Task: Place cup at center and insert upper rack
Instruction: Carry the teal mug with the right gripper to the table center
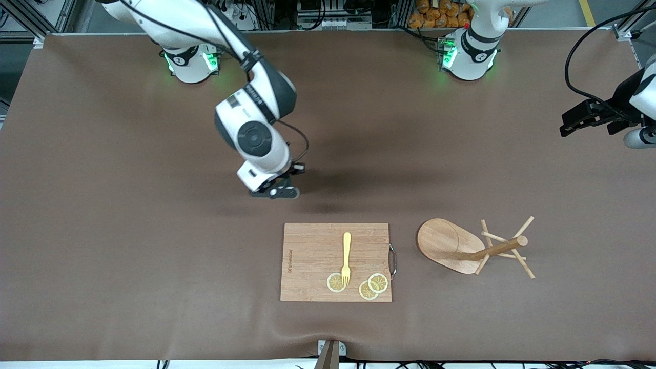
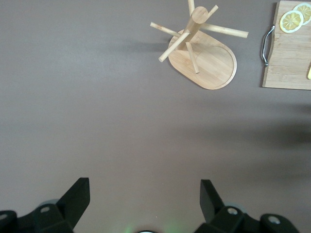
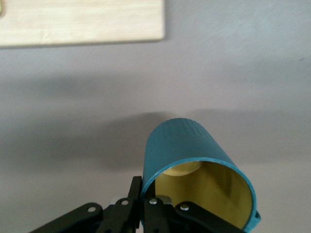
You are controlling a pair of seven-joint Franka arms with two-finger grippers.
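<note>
The teal-green cup with its mustard-yellow inside shows in the right wrist view. My right gripper is shut on its rim, one finger inside and one outside. In the front view the right gripper is low over the brown cloth near the table's middle, and the hand hides the cup. The upper rack, a wooden mug tree, stands upright on its oval base toward the left arm's end. It also shows in the left wrist view. My left gripper is open and empty, high over the table's edge, where the arm waits.
A bamboo cutting board lies near the front camera, between the right gripper and the table's front edge. On it are a yellow fork and three lemon slices. A metal handle sticks out toward the mug tree.
</note>
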